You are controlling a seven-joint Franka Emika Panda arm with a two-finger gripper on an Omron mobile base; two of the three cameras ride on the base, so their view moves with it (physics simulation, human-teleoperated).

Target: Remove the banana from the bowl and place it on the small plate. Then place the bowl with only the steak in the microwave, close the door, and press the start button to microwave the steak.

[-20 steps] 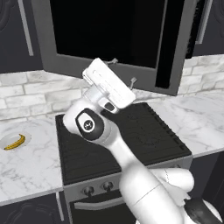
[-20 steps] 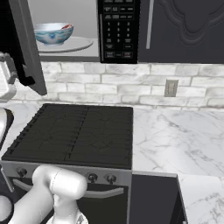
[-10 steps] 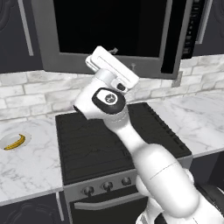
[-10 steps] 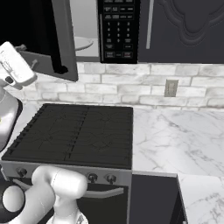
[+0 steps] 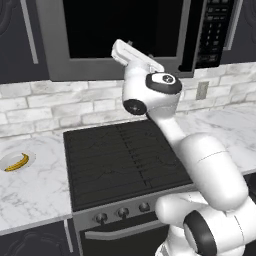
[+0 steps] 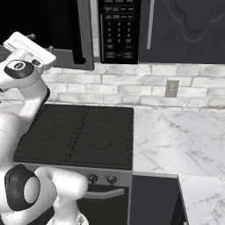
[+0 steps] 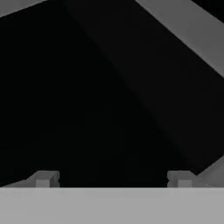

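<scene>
Yellow banana [image 5: 16,162]; white small plate [image 5: 7,159]

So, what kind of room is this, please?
A rendered home kitchen, most likely: a black stove set in a marble counter, a microwave above, and a brick backsplash.

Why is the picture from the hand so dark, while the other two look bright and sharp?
Hand view: the hand points close at the black window of the door, so dark fills it, with soft, blurry edges. Left and right base views: even, flat light, crisp marble counter, faint shadows, no glare.
</scene>
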